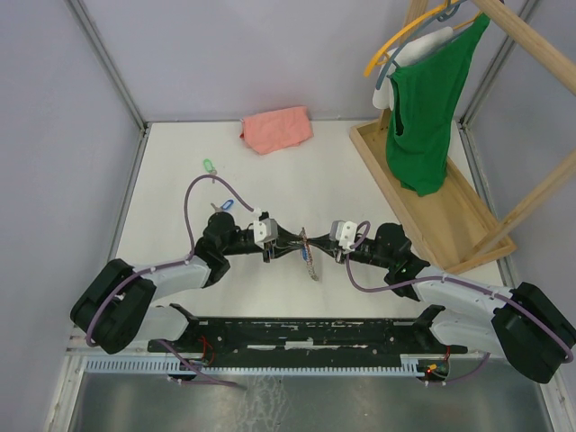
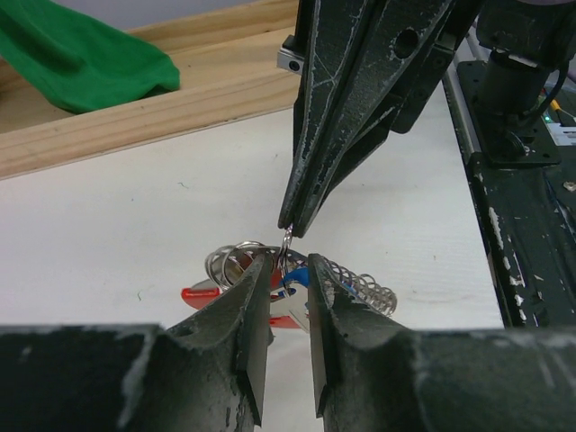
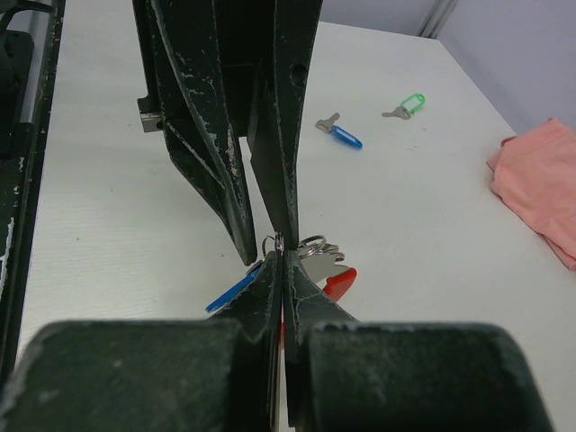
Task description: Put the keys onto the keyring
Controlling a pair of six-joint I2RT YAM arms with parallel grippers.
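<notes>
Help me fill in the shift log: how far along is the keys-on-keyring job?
Done: the keyring already carries a few things, a red tag among them. In hand: the right gripper pinches the ring shut; the left gripper straddles a blue-headed key at it, threaded or not I can't tell. Left: a blue key and a green key lie loose on the table.

The white worktop [image 1: 180, 171] fills the middle of the top view. A crumpled pink cloth [image 1: 276, 129] lies at upper centre, by the far edge. Left of centre lie a green-headed key [image 1: 209, 166] and, below it and apart, a blue-headed key [image 1: 223, 206]. A shallow wooden tray [image 1: 459, 225] sits at the right.
</notes>
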